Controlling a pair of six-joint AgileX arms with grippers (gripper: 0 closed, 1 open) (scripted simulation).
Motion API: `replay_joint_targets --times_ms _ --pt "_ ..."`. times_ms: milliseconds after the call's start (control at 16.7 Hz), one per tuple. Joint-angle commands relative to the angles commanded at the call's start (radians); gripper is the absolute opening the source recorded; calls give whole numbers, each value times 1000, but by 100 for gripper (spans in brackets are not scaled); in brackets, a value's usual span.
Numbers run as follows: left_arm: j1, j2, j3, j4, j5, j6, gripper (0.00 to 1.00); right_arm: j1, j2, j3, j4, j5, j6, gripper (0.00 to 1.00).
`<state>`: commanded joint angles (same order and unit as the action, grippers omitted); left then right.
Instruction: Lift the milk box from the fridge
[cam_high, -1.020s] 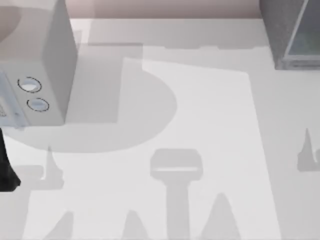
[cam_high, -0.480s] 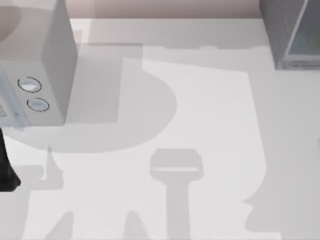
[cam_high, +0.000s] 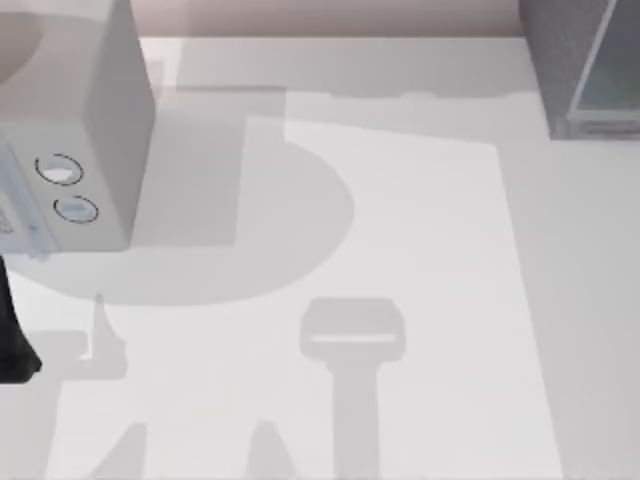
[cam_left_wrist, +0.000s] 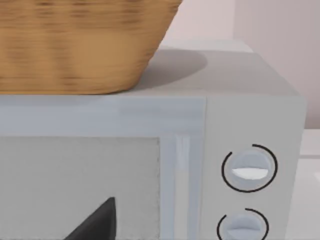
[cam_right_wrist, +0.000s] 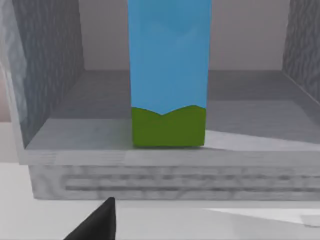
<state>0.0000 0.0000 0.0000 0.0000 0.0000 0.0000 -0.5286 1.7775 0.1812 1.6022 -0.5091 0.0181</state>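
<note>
The milk box stands upright on the floor of the fridge, near its front lip. It has bright blue sides and a green strip at the bottom. The right wrist view faces it straight on through the fridge's open front. A dark tip of my right gripper shows below the fridge's ledge, short of the carton and not touching it. In the top view the fridge stands at the far right corner with a pale glassy panel. My left arm is parked at the left edge, and a dark tip of my left gripper points at the box with dials.
A light grey box with two round dials stands at the far left, also close up in the left wrist view. A wicker basket sits on top of it. The white table stretches between the two boxes.
The right arm's shadows near the table's right and lower right edges merged into one broad shape, then left the top view. The left arm has not moved.
</note>
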Motion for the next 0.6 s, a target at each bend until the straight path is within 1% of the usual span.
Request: replay_joint_targets --times_ms 420,600 --pt "0 0 0 0 0 0 100 1 15 2 12 -2 0 100" --pt "0 0 0 0 0 0 100 35 60 70 -21 30 -1 100"
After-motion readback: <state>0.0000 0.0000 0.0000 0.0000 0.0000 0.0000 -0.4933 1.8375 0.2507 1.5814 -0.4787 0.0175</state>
